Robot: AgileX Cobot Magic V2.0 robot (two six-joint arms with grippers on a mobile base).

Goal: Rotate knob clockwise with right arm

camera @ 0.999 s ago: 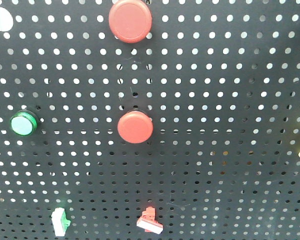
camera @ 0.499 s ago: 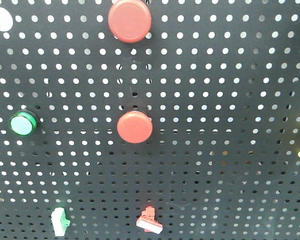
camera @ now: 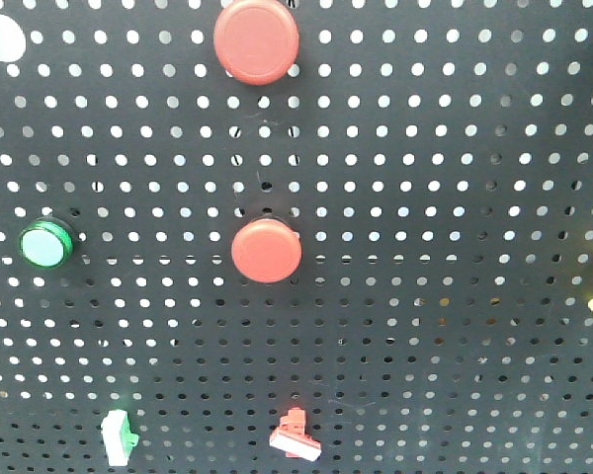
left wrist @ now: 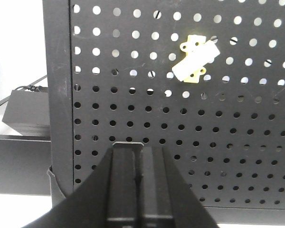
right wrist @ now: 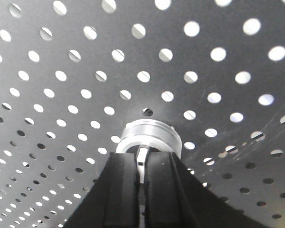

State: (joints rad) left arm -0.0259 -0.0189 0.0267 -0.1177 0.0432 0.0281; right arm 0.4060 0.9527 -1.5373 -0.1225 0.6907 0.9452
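In the right wrist view the knob [right wrist: 151,135], a silver ring with a thin silver tab sticking out of its middle, is mounted on the black pegboard [right wrist: 76,71]. My right gripper [right wrist: 140,164] is shut on that tab, its black fingers pressed against both sides just below the ring. The left wrist view has my left gripper [left wrist: 141,149] shut with nothing in it, held in front of the pegboard's lower left part. Neither gripper nor the knob appears in the front view.
The front view shows two red push buttons [camera: 257,39] [camera: 267,250], a green button [camera: 46,245], a green-and-white switch [camera: 119,437] and a red switch [camera: 296,435]. A yellow-and-white switch [left wrist: 194,64] sits above the left gripper. A black box [left wrist: 26,114] lies left of the board.
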